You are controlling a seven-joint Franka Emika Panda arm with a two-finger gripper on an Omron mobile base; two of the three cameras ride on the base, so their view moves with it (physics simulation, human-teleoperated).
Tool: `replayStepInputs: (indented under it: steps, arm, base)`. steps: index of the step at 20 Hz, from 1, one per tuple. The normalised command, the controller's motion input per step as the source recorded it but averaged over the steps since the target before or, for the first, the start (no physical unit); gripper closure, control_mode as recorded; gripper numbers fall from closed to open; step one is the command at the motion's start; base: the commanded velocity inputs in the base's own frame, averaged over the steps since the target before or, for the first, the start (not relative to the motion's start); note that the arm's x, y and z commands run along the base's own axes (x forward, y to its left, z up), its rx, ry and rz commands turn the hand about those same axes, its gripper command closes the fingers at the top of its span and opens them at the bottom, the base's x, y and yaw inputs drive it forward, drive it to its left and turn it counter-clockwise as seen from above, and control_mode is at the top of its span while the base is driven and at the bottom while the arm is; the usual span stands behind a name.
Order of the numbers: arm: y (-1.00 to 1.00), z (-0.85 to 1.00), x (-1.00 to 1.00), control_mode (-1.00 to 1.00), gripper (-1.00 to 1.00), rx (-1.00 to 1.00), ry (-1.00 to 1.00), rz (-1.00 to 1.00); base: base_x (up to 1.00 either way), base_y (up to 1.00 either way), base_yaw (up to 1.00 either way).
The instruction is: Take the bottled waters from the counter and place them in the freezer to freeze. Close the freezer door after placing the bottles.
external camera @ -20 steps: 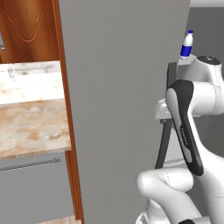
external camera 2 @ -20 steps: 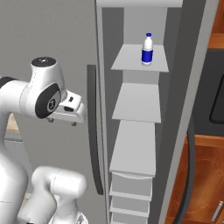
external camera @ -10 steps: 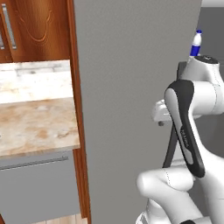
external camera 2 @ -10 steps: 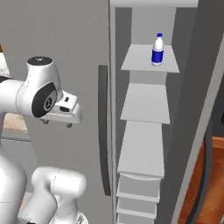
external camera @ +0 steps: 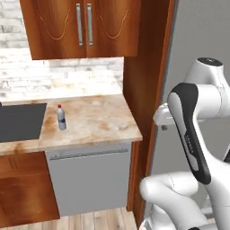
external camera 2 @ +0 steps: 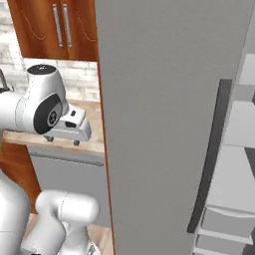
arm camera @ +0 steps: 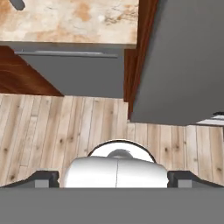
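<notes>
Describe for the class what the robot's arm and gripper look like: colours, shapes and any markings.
The arm is built of glossy white rounded segments, with a long dark grey band running down one link and dark round joint caps, one showing a small circular mark in the right base view. The gripper has a boxy white hand with two small dark finger tips. No cables can be seen.

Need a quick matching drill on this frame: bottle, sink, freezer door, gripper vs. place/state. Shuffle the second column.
Things:
1. red-capped water bottle
2. black sink
3. freezer door
4. gripper

Place or state:
A. swung open, shelves showing past its edge
B. jaws wide apart, nothing between them
C. set into the counter's left part
D. upright on the counter, just right of the sink

Pairs: 1-D, 2-C, 3-A, 4-B
</notes>
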Motion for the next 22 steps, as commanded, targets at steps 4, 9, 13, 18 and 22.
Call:
replayStepInputs:
  steps: [4,9,13,18,22]
  arm:
    - [0.00,0.00,0.00,1.00,-1.00,0.00,0.00,0.00]
    - [0.00,0.00,0.00,1.00,-1.00,0.00,0.00,0.00]
    - [0.00,0.00,0.00,1.00,-1.00,0.00,0.00,0.00]
    - [0.00,0.00,0.00,1.00,-1.00,0.00,0.00,0.00]
    - [0.00,0.00,0.00,1.00,-1.00,0.00,0.00,0.00]
  base:
    - [0.00,1.00,0.01]
    - [0.15,1.00,0.00]
    - [0.37,1.00,0.00]
    - [0.43,0.86,0.00]
    - [0.59,0.56,0.00]
